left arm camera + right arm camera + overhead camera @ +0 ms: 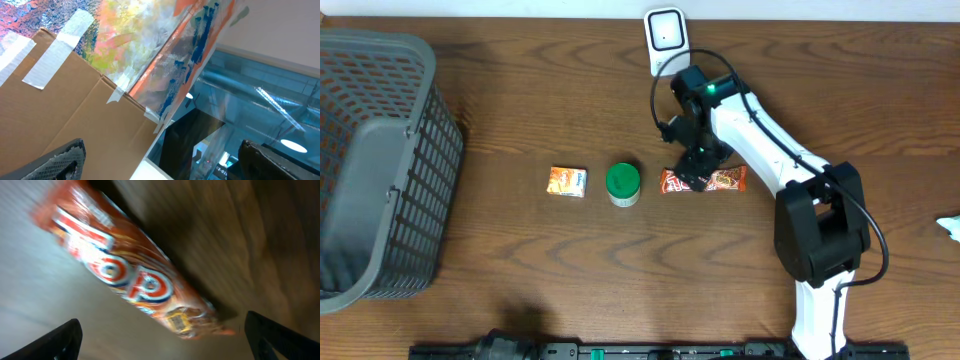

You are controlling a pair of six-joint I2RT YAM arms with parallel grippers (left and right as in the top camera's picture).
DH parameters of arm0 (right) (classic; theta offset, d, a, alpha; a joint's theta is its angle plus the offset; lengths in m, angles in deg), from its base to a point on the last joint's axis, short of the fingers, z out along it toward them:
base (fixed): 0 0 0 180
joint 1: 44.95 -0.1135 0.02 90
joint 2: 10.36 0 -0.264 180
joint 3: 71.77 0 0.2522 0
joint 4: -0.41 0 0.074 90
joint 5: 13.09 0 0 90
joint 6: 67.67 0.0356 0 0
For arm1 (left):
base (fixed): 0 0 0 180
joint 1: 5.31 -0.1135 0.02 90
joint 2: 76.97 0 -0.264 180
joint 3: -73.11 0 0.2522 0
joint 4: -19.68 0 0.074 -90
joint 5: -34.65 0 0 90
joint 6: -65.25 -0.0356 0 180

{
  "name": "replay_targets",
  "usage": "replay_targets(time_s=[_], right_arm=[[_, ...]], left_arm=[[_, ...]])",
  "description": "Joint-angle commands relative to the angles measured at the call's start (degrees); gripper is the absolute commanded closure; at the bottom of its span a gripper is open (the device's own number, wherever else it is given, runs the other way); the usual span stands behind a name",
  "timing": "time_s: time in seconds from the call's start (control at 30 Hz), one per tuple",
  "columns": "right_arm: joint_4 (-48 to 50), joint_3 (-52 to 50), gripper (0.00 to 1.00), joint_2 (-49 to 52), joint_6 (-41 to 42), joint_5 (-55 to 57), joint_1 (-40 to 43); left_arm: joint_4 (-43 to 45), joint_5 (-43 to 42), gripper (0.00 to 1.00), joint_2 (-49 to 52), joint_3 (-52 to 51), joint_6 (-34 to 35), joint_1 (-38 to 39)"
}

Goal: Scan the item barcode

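Near the scanner (665, 32), the right hand (696, 172) hovered, fingers spread, over the snack bar (728, 180) on the surface (520, 110), likely the pick-up step, next requiring closure across the wrapper.

Looking like a mock shop checkout. A scanner (665, 35) is standing upper centre, a shopping basket (370, 160) is sitting far left on a wooden table (520, 100).

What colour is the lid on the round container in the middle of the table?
The lid is green, seen best in the overhead view.
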Motion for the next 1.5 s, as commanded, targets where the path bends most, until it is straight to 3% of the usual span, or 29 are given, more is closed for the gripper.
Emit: replay_targets(time_s=[0.0, 0.07, 0.13, 0.4, 0.67, 0.77, 0.87, 0.9, 1.1, 1.27, 1.47], right_arm=[[1.81, -3.43, 0.01, -0.26, -10.95, 3.91, 1.49], [3.54, -4.55, 0.06, -0.26, -12.41, 3.87, 1.81], [6.43, -5.95, 0.27, -0.26, -14.12, 3.63, 2.23], [9.84, -7.65, 0.24, -0.26, -14.14, -2.43, 2.21], [11.89, -12.28, 0.32, -0.24, -14.12, -3.23, 2.05], [13.38, -13.66, 0.49, -0.24, -14.12, -4.35, 2.03], [15.50, -14.56, 0.92, -0.24, -12.41, -5.40, 1.97], [15.85, -14.56, 0.99, -0.24, -10.86, -6.47, 1.84], [13.29, -14.32, 0.99, -0.35, -6.58, -27.47, 1.11], [4.72, -13.40, 0.99, -0.83, -6.58, -44.04, 1.51], [-4.42, -11.04, 0.99, -0.92, -6.62, -52.33, 3.93]], left_arm=[[0.24, 0.35, 0.02, -0.44, -0.07, -1.01, -0.02], [0.24, 0.37, 0.02, -0.44, -0.07, -1.01, -0.02], [0.24, 0.37, 0.02, -0.44, -0.07, -1.01, -0.02], [0.24, 0.37, 0.02, -0.44, -0.07, -1.01, -0.02], [0.24, 0.37, 0.02, -0.44, -0.07, -1.01, -0.02], [0.24, 0.37, 0.02, -0.44, -0.07, -1.01, -0.02], [0.24, 0.37, 0.02, -0.44, -0.07, -1.01, -0.02], [0.24, 0.37, 0.02, -0.44, -0.07, -1.01, -0.02], [0.24, 0.37, 0.02, -0.44, -0.07, -1.01, -0.02], [0.24, 0.37, 0.02, -0.44, -0.07, -1.01, -0.02], [0.24, 0.37, 0.02, -0.44, -0.07, -1.01, -0.02]])
